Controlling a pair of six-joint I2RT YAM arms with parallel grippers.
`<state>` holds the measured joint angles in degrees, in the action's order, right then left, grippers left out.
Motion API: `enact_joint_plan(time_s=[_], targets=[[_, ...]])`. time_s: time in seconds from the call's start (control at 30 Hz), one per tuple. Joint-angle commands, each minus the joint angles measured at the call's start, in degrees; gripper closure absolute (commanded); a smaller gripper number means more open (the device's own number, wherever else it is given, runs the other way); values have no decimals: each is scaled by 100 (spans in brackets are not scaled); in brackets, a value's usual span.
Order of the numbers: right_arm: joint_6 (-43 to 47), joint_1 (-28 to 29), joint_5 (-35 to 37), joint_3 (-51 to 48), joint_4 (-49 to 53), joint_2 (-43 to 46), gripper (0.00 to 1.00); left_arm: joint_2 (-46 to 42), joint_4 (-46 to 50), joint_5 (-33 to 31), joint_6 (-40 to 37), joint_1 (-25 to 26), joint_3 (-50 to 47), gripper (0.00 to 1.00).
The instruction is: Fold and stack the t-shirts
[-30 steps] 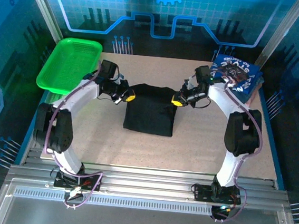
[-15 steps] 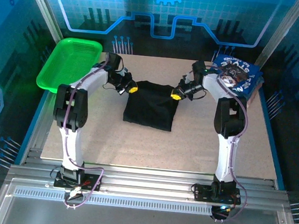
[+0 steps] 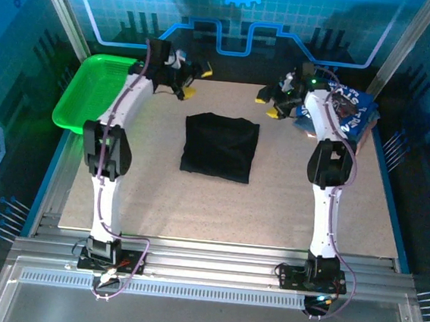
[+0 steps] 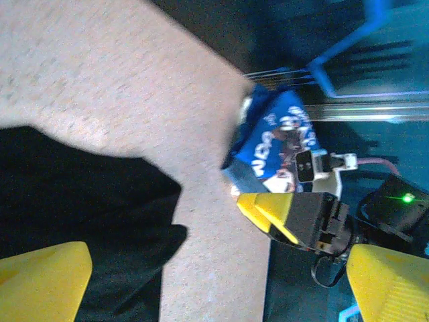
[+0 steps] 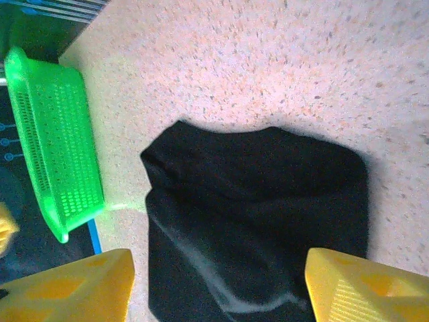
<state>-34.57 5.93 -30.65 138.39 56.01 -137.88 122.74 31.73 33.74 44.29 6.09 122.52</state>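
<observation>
The black t-shirt lies folded into a rough square in the middle of the table. My left gripper hangs open over the table's far edge, beyond the shirt's far left corner, with nothing between its fingers. My right gripper is open too, beyond the far right corner. The folded blue t-shirts, white lettering on top, sit at the far right behind the right arm. In the left wrist view, the left gripper stands wide over black cloth and bare table. In the right wrist view, the right gripper is above the black shirt.
A green plastic basket stands at the far left, its rim overhanging the table edge, and shows again as the basket in the right wrist view. The blue stack and the right gripper's yellow fingers show in the left wrist view.
Both grippers held the black shirt's far corners. Both have opened, let go, and moved back toward the far edge. The shirt has settled flat.
</observation>
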Motion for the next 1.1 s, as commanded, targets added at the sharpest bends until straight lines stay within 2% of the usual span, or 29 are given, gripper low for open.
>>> enact_joint_plan(time_s=[0.0,0.1,0.23,0.33,0.47,0.6,0.73,0.97,1.07], targets=[[703,140,787,-361,674,1206,27,-1313,315,-229,-498,-73,-71,1],[1432,442,1530,-1667,571,2239,19,-2641,-9,-626,-895,-73,-1190,1],[1915,813,1827,-3656,-134,3329,6,-4487,-648,-1058,-1162,-69,-3067,1],[2056,968,1922,-4561,-525,3538,2,-5540,-798,-1206,-1179,-61,-4265,1],[2086,1014,2005,-5061,-978,3310,2,-6544,-532,-1206,-1151,-46,-5394,1],[2120,1120,1985,-4846,-1230,2766,1,-7398,-20,-1180,-1194,-37,-6288,1],[2087,1238,1979,-4312,-1211,2036,1,-8276,643,-1252,-1326,-41,-6767,1],[2094,1440,2274,-2744,-568,635,3,-9241,1850,-1682,-1430,-46,-6843,1],[2090,1509,2590,-1939,5,-33,8,-9384,2276,-1926,-1505,-46,-6719,1]])
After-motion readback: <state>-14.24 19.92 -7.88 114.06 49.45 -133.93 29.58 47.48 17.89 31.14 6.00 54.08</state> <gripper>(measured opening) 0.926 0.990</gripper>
